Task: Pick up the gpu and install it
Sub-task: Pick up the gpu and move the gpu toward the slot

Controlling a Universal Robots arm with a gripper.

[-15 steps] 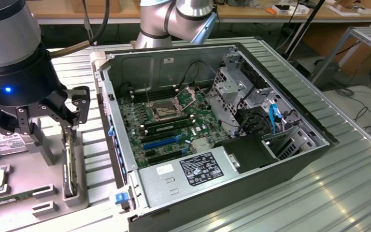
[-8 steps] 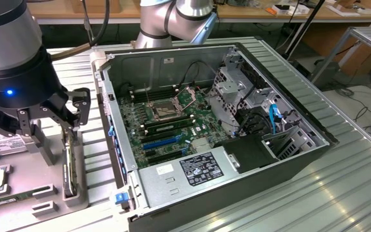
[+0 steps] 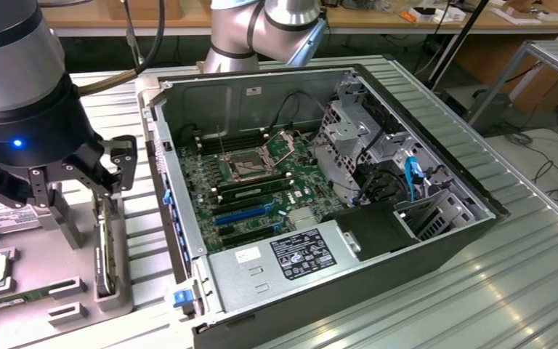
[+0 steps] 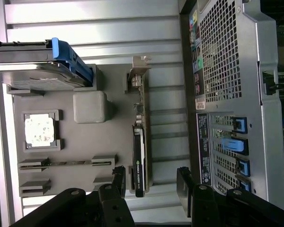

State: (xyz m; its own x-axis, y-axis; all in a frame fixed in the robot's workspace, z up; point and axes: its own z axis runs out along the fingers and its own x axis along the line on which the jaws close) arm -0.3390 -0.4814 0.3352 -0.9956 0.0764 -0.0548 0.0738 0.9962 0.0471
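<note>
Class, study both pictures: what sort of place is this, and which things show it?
Probably a robotics lab set up for computer assembly: a robot arm beside an open computer case on a metal table, a grey tray of parts, and cluttered workbenches behind.

the worktop [image 3: 511, 276] is ribbed bare metal with a dull brushed sheen. the computer case [image 3: 250, 83] is matt grey sheet metal, perforated on its rear panel [image 4: 222, 52], with blue plastic latches [image 4: 236, 144]. the parts tray [image 4: 87, 156] looks like matt grey plastic. the gpu [image 4: 139, 151] has a black, slightly glossy face and a bare silver metal bracket [image 4: 138, 71]. the fingers [image 4: 184, 182] are matt black. the arm's shell [image 3: 259, 29] is smooth silver with a soft shine.
</note>
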